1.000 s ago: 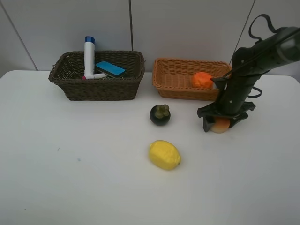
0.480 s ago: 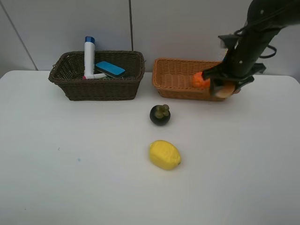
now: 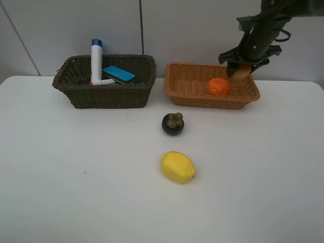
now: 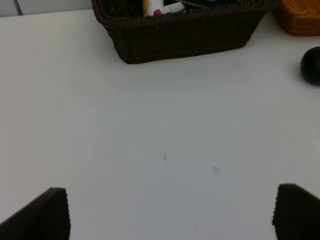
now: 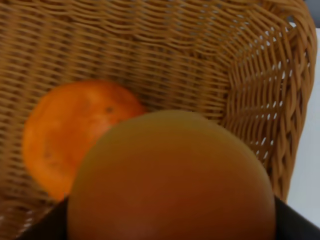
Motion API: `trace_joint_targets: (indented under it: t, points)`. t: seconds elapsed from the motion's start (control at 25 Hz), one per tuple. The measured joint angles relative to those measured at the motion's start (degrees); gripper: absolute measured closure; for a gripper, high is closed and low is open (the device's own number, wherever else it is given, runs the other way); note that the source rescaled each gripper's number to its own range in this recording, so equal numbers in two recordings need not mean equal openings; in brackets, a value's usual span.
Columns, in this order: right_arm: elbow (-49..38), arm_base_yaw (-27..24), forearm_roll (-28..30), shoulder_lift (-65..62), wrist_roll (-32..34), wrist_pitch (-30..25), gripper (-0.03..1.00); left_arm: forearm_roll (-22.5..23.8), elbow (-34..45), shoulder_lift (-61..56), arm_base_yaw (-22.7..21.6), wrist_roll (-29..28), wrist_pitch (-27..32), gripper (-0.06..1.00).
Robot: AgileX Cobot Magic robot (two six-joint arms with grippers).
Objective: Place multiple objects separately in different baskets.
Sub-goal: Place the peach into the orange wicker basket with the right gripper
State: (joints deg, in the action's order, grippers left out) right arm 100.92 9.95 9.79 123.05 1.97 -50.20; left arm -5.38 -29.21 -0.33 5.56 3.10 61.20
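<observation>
My right gripper [image 3: 242, 69] is shut on the peach [image 3: 241, 74] and holds it above the right end of the light orange-tan basket [image 3: 187, 86]. The right wrist view shows the peach [image 5: 170, 180] close up over the orange [image 5: 75, 130], which lies inside this basket [image 5: 210, 50]. The orange [image 3: 218, 86] is at the basket's right half. The dark brown basket [image 3: 104, 93] holds the white blue-capped tube [image 3: 96, 61], the blue-backed eraser [image 3: 119, 74] and the marker [image 3: 104, 82]. The mangosteen [image 3: 172, 123] and the lemon [image 3: 178, 167] lie on the table. My left gripper [image 4: 172, 217] is open over bare table. The pump bottle is not in view.
The white table [image 3: 76, 177] ends at a grey wall behind the baskets. The left wrist view shows the dark basket [image 4: 180, 32] ahead, the mangosteen [image 4: 312, 65] at the frame's edge and a corner of the light basket [image 4: 300, 20].
My right gripper has lifted the peach off the table in front of the light basket and carried it up and back over that basket's right end. Nothing else moved.
</observation>
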Motion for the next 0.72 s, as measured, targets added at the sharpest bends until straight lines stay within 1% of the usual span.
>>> trace_joint_targets:
  t: [0.04, 0.12, 0.16, 0.2, 0.24, 0.32, 0.4, 0.48, 0.6, 0.68, 0.72]
  points:
    - [0.28, -0.46, 0.05, 0.75, 0.0, 0.14, 0.79, 0.0, 0.0, 0.0, 0.0, 0.0, 0.0, -0.05]
    - [0.41, -0.98, 0.35, 1.63, 0.0, 0.45, 0.44, 0.0, 0.0, 0.0, 0.0, 0.0, 0.0, -0.05]
    - [0.41, -1.03, 0.44, 1.78, -0.13, 0.45, 0.25, 0.0, 0.0, 0.0, 0.0, 0.0, 0.0, -0.05]
    - [0.41, -1.03, 0.44, 1.79, -0.2, 0.49, 0.13, 0.0, 0.0, 0.0, 0.0, 0.0, 0.0, -0.05]
    - [0.41, -1.03, 0.24, 1.79, -0.2, 0.49, 0.07, 0.0, 0.0, 0.0, 0.0, 0.0, 0.0, -0.05]
    - [0.54, -0.97, -1.01, 1.6, -0.25, 0.16, 0.01, 0.0, 0.0, 0.0, 0.0, 0.0, 0.0, -0.05]
    - [0.66, -0.97, -2.51, 0.95, -0.25, -1.74, -0.02, 0.0, 0.0, 0.0, 0.0, 0.0, 0.0, -0.05]
    - [0.66, -0.97, -4.53, -0.31, -0.25, -6.1, -0.03, 0.0, 0.0, 0.0, 0.0, 0.0, 0.0, -0.05]
    - [0.66, -0.61, -7.98, -3.61, -0.27, -14.41, -0.03, 0.0, 0.0, 0.0, 0.0, 0.0, 0.0, -0.05]
    - [0.79, 0.39, -9.11, -5.89, -0.27, -18.1, -0.03, 0.0, 0.0, 0.0, 0.0, 0.0, 0.0, -0.05]
    - [0.78, 1.14, -9.79, -6.62, -0.22, -18.89, -0.03, 0.0, 0.0, 0.0, 0.0, 0.0, 0.0, -0.05]
